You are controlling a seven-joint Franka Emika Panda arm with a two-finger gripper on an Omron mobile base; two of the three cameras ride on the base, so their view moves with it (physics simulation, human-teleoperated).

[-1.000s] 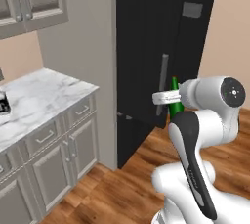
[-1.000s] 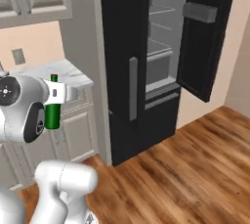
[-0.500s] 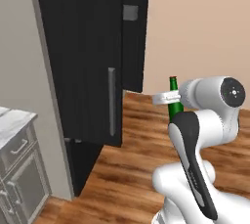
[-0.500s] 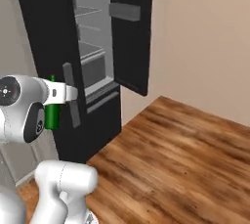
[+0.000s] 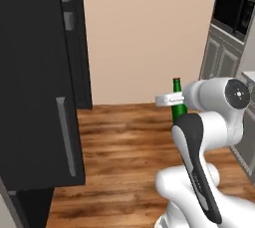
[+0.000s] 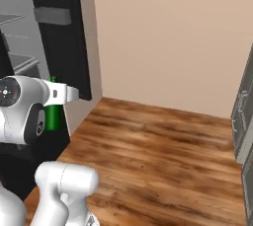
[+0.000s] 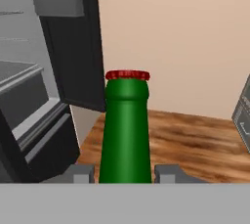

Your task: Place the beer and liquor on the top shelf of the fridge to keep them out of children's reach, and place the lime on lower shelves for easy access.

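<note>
**Op:** Hand view first: my tool (image 7: 125, 174) is clamped on the beer (image 7: 125, 135), one dark tip on each side of the green neck and the red cap standing upright above them. In the left base view the same bottle (image 5: 178, 103) sits at the end of the white wrist, held close in front of the arm.

**Desk:** What changed in the last second?

**Op:** The whole picture swung, so that is the base driving and turning, not the things moving. A second ago I had the marble bench and its cabinets to the left with the fridge ahead; now the fridge (image 5: 37, 82) fills the left of the left base view as a closed black face, and the bare beige wall is ahead. The grip looks unchanged across the three moments.

**Desk:** And for the task?

**Op:** My reading is that I am carrying the beer toward the open side. The right base view shows the open door (image 6: 62, 32) with its grey bins, and pale shelves inside at the far left. I cannot pick out the top shelf from here, and the arm is not raised yet.

**Desk:** Room?

**Op:** Wooden plank floor (image 6: 163, 156), plain wall, grey cabinets at the right edge
</note>
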